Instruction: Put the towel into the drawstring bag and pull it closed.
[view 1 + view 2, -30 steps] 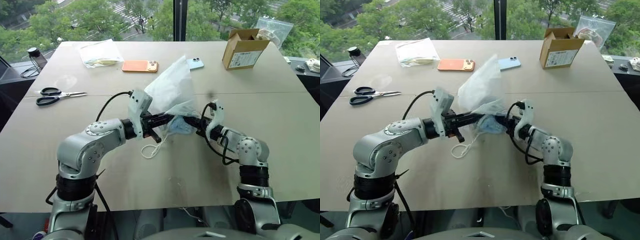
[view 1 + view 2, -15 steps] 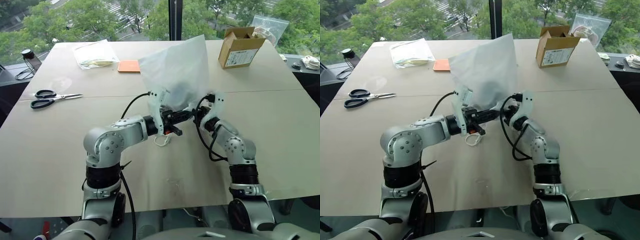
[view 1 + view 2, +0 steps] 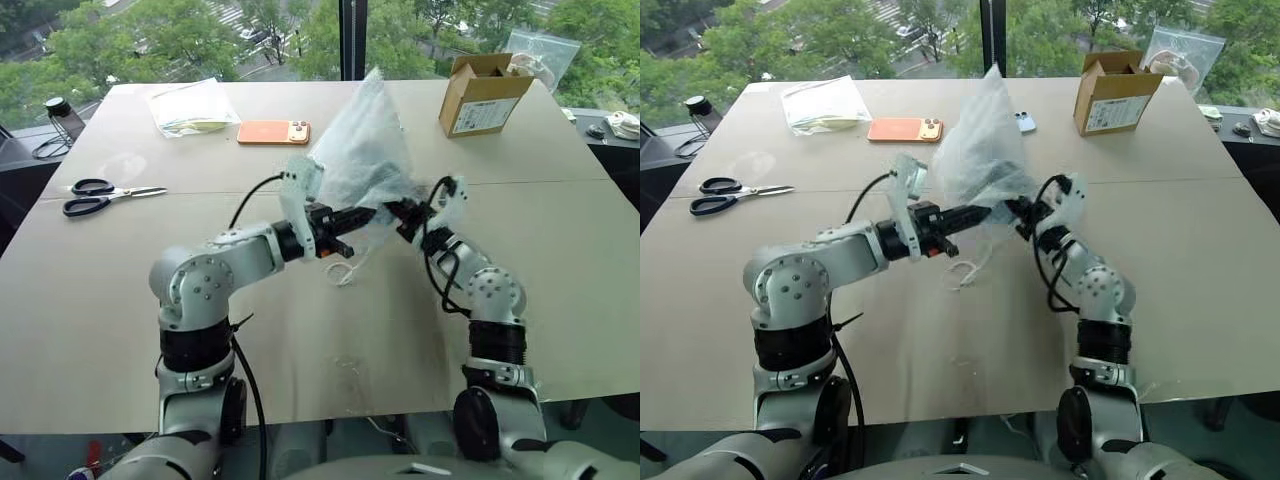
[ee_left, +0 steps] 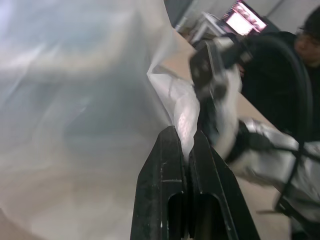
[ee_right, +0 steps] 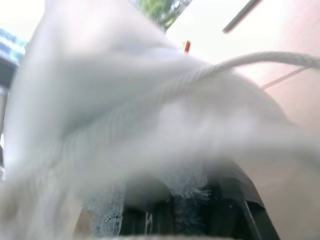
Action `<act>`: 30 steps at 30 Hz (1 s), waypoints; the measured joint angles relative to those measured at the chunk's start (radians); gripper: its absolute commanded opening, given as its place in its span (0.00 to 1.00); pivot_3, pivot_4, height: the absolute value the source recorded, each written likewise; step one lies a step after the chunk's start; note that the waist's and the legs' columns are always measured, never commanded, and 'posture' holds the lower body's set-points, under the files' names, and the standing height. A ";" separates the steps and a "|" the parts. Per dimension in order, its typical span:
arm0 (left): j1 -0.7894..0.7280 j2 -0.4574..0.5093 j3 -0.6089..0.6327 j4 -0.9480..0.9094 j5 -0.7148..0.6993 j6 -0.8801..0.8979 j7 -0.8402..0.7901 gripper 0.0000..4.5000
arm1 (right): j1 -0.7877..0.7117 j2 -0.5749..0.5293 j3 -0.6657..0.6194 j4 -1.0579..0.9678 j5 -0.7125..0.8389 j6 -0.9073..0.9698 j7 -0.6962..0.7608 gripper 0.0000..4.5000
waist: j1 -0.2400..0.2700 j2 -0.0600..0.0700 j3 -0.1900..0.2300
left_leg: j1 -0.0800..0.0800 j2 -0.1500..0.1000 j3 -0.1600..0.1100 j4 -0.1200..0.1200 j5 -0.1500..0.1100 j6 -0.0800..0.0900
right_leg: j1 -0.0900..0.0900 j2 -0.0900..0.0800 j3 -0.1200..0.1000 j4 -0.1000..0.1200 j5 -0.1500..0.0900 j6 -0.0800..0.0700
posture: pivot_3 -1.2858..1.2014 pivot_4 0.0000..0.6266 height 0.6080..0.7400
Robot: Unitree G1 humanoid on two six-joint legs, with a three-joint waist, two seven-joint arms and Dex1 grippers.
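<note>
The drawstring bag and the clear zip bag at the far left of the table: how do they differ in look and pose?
The drawstring bag is white, thin, half-sheer fabric, while the clear zip bag is transparent plastic with yellowish contents. The drawstring bag is held up above the table between the left gripper and right gripper, rumpled to a peak; the zip bag lies flat, untouched. A white cord hangs from the drawstring bag; the zip bag has none. Both are soft pouches.

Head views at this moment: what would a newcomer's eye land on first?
The white drawstring bag, held up off the table between the two arms at mid-table. The left gripper pinches its fabric shut, and the right gripper meets it from the other side, with light-blue towel fibres at its fingers in the right wrist view. A loop of white cord dangles below; beyond the bag lie an orange phone and a cardboard box.
</note>
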 measured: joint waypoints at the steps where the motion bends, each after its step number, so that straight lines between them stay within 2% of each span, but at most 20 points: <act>1: 0.005 -0.004 0.002 -0.001 -0.014 0.005 0.000 0.00 | 0.000 -0.001 -0.001 0.000 0.002 -0.001 -0.006 0.00 | -0.001 0.000 0.000 | 0.000 0.000 0.000 0.000 0.000 0.000 | -0.001 0.000 0.000 0.000 0.000 0.000 | 0.52 0.24 1.00; 5: -0.060 -0.088 0.024 0.025 -0.090 0.028 0.036 0.00 | 0.004 -0.024 0.168 0.000 -0.116 -0.058 0.042 0.00 | -0.004 0.001 0.000 | -0.002 0.000 0.002 0.000 0.000 0.000 | -0.002 0.001 0.000 0.001 0.000 0.000 | 0.52 0.24 1.00; 8: -0.098 -0.101 0.018 0.043 -0.098 0.028 0.050 0.00 | 0.009 -0.047 0.313 0.005 -0.221 -0.128 0.097 0.00 | -0.007 0.001 0.000 | -0.001 0.000 0.002 0.000 0.000 0.000 | -0.002 0.001 0.001 0.001 0.000 0.000 | 0.52 0.24 1.00; 12: -0.075 -0.075 0.018 0.051 -0.100 0.032 0.056 0.00 | 0.018 -0.041 0.328 0.042 -0.249 -0.164 0.117 0.00 | -0.004 0.001 0.000 | -0.003 0.000 0.001 0.000 0.000 0.000 | -0.003 0.001 0.000 0.000 0.000 0.000 | 0.52 0.24 1.00; 14: -0.058 -0.055 0.019 0.050 -0.100 0.034 0.056 0.00 | 0.021 -0.054 0.337 0.049 -0.251 -0.160 0.140 0.23 | -0.004 0.001 0.000 | -0.004 0.000 0.001 0.001 0.000 0.000 | -0.004 0.001 0.000 0.001 0.000 0.000 | 0.52 0.24 1.00; 15: -0.053 -0.044 0.021 0.050 -0.100 0.034 0.057 0.00 | 0.021 -0.061 0.339 0.048 -0.250 -0.156 0.151 0.29 | -0.004 0.001 0.000 | -0.006 0.000 0.001 0.001 0.000 0.000 | -0.006 0.001 0.000 0.001 0.000 0.000 | 0.52 0.24 1.00; 19: -0.031 0.027 0.023 0.052 -0.096 0.031 0.048 0.00 | 0.032 -0.129 0.359 0.005 -0.250 -0.123 0.196 0.76 | -0.003 0.001 0.001 | -0.009 0.000 0.000 0.002 0.000 0.000 | -0.008 0.001 -0.001 0.001 0.000 0.000 | 0.52 0.24 1.00; 20: -0.024 0.058 0.022 0.057 -0.093 0.028 0.034 0.00 | 0.046 -0.177 0.382 -0.038 -0.252 -0.102 0.222 0.81 | -0.003 0.001 0.001 | -0.010 0.000 -0.001 0.002 0.000 0.000 | -0.009 0.000 -0.002 0.000 0.000 0.000 | 0.52 0.24 1.00; 24: -0.019 0.170 0.021 0.092 -0.065 0.006 -0.037 0.00 | 0.102 -0.353 0.453 -0.197 -0.265 -0.036 0.304 0.81 | -0.001 0.001 0.001 | -0.011 -0.001 -0.001 0.003 0.000 0.000 | -0.009 0.000 -0.003 0.000 0.000 0.000 | 0.52 0.24 1.00; 30: -0.028 0.285 -0.031 0.162 -0.001 -0.072 -0.178 0.00 | 0.128 -0.513 0.479 -0.390 -0.250 0.023 0.379 0.81 | -0.003 0.001 0.001 | -0.011 0.000 -0.001 0.003 0.000 0.000 | -0.009 0.001 -0.003 0.000 0.000 0.000 | 0.52 0.24 1.00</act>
